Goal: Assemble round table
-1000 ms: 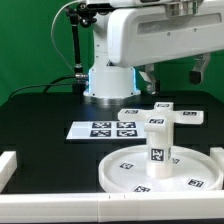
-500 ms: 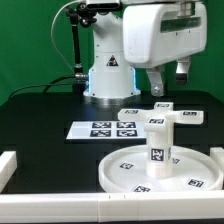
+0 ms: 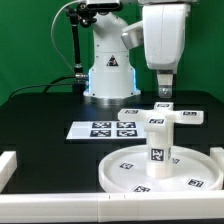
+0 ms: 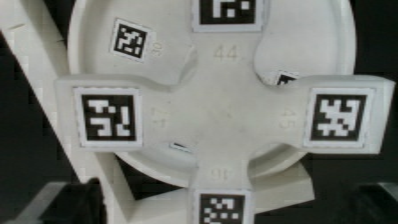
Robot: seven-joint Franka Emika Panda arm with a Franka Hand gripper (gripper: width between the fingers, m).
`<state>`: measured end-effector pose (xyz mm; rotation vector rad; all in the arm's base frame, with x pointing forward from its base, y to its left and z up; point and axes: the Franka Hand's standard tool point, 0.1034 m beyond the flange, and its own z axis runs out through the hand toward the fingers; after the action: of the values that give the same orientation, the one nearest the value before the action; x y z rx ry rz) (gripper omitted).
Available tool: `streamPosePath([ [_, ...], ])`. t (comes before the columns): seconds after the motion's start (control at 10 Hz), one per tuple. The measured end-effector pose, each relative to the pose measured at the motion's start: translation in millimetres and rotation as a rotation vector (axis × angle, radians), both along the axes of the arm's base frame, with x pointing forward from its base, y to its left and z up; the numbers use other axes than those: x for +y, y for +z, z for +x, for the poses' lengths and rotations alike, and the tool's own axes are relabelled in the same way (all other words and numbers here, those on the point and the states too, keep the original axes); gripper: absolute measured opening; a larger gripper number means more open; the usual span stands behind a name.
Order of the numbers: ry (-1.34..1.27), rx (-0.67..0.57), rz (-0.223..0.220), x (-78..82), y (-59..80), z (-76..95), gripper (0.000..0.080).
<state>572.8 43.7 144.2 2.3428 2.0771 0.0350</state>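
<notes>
The tool has turned in place above the cross-shaped foot, fingers apart, holding nothing. The foot tops the leg, upright in the round disc on the surface.

Premises: a robotics laboratory test cell. A white Franka arm is bolted by its base to a matte black table, with black cabling run up behind it. White bars fence the work area. A marker board of printed square tags lies fixed on the surface, and white plastic furniture parts carry matching tags. Backdrop plain green.
</notes>
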Motion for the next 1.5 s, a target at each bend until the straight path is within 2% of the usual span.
streamPosePath([
  [0.2, 0.181, -0.016, -0.041, -1.2, 4.2, 6.3, 0.0649],
  [0.5, 0.308, -0.011, -0.052, -6.4, 2.4, 5.8, 0.0648],
  [0.8, 0.549, 0.011, -0.07, -13.2, -10.0, 1.8, 0.0648],
  [1.5, 0.547, 0.048, -0.07, -14.4, -32.5, -3.1, 0.0648],
])
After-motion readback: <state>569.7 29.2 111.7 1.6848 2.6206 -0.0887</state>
